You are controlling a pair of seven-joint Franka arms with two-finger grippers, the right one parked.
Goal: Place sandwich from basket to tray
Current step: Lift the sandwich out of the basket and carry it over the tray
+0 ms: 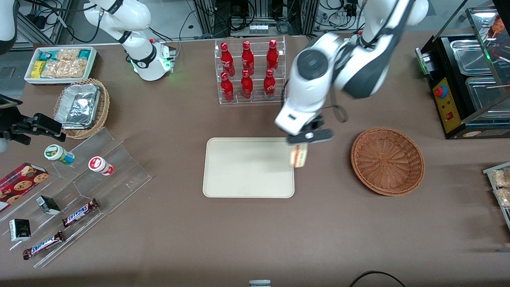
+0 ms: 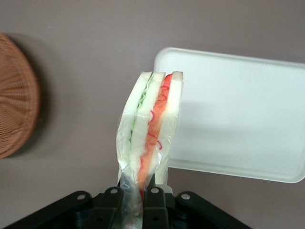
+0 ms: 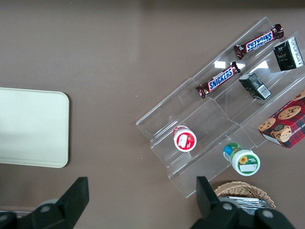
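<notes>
From the front, the pincer (image 1: 299,148) hangs over the edge of the tray (image 1: 247,175) that faces the basket (image 1: 387,160), gripping the sandwich (image 1: 299,155), which dangles clear of both. The basket sits on the counter (image 1: 239,239) toward the working arm's end, with nothing in it. A rack of red bottles (image 1: 249,69) stands farther from the camera than the tray.

From the left wrist, the black fingers (image 2: 111,202) pinch the sandwich's (image 2: 150,129) clear wrapper; tray (image 2: 238,114) and basket (image 2: 16,114) lie below.

From the right wrist, a tray corner (image 3: 33,129) and a snack stand (image 3: 228,119) show.
</notes>
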